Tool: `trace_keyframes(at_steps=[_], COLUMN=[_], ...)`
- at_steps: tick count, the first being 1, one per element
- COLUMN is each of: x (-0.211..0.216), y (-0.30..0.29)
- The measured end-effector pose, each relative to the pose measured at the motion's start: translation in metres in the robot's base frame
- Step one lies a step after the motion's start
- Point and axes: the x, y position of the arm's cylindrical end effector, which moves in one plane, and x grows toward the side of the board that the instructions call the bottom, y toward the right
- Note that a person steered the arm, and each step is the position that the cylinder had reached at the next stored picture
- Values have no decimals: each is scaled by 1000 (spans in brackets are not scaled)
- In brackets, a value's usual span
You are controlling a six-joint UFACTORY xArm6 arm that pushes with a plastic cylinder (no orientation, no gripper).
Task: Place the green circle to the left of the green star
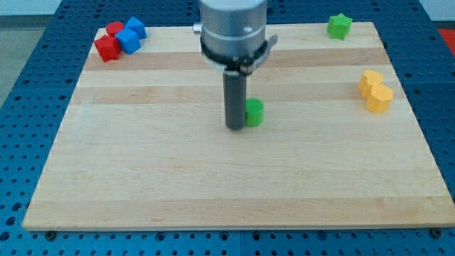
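The arm comes down over the middle of the wooden board, a little nearer its top edge than its bottom one, and the dark rod ends with my tip resting on the wood. There is no hand to open or close here (only that straight rod), so nothing is being grasped.

The green circle sits pressed against the rod's right side, touching it or as near as I can judge, roughly at the board's centre. The green star is far off from it, up by the board's top right corner, close to the top edge.

Two yellow blocks lie touching each other near the right edge, about a third of the way down; their shapes are hard to make out. In the top left corner there is a tight huddle: a red block at the front left, another red piece behind it, and two blue blocks alongside, all crowded together.
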Motion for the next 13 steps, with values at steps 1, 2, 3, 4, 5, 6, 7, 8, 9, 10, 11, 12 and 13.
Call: trace_keyframes(at_steps=[1,2,3,4,5,6,7,8,9,10,11,12,13], x=[-37,-30,-5,9,2,-37,-85,-102,-67,-35,-43,-88,-121], y=[11,16,16,32,71,92,92,92,99,84,35,59,106])
